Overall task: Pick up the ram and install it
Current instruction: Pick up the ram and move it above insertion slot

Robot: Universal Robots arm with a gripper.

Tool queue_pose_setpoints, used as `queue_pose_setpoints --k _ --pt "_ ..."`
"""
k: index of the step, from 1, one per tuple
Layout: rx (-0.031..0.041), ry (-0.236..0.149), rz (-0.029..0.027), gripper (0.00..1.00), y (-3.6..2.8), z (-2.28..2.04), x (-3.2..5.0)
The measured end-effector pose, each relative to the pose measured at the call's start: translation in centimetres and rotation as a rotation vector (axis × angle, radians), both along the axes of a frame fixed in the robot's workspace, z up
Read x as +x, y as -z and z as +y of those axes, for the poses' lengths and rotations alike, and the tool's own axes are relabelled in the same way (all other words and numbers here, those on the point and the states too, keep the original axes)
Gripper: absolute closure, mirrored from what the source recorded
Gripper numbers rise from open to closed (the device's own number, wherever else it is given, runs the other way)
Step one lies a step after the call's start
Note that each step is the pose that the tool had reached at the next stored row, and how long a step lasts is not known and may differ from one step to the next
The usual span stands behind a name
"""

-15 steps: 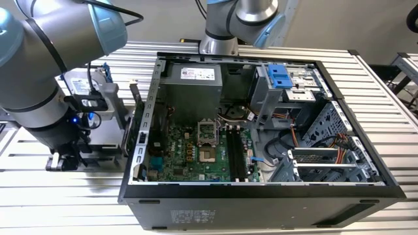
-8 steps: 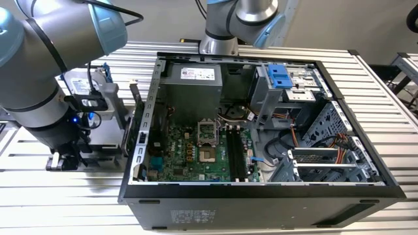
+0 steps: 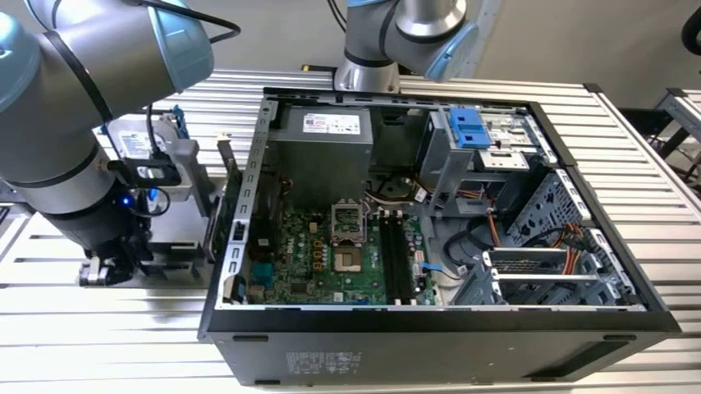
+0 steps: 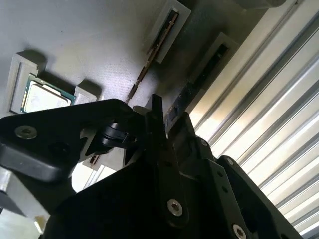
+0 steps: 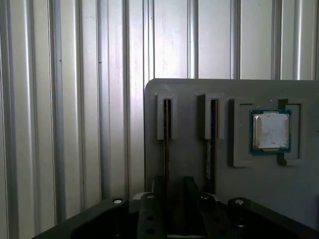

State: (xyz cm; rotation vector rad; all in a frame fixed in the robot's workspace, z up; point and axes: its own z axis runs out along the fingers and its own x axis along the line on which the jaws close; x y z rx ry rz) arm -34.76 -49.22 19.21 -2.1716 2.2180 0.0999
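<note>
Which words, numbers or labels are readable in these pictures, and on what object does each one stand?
No text can be quoted; nothing is readable.
The white label on the power supply: print too small.
The sticker on the computer case, outer wall: blurred.
The processor lid in the first wrist view: marks too faint.

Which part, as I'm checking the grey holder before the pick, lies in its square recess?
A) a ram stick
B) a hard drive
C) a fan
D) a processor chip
D: in the first wrist view a processor chip with a silver lid and green rim lies flat in the square recess of the grey holder.
</note>
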Motion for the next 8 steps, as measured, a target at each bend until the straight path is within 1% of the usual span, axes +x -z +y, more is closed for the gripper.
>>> queue_pose_setpoints --k 8 --pt "0.0 0.0 0.0 1.0 0.01 0.0 0.0"
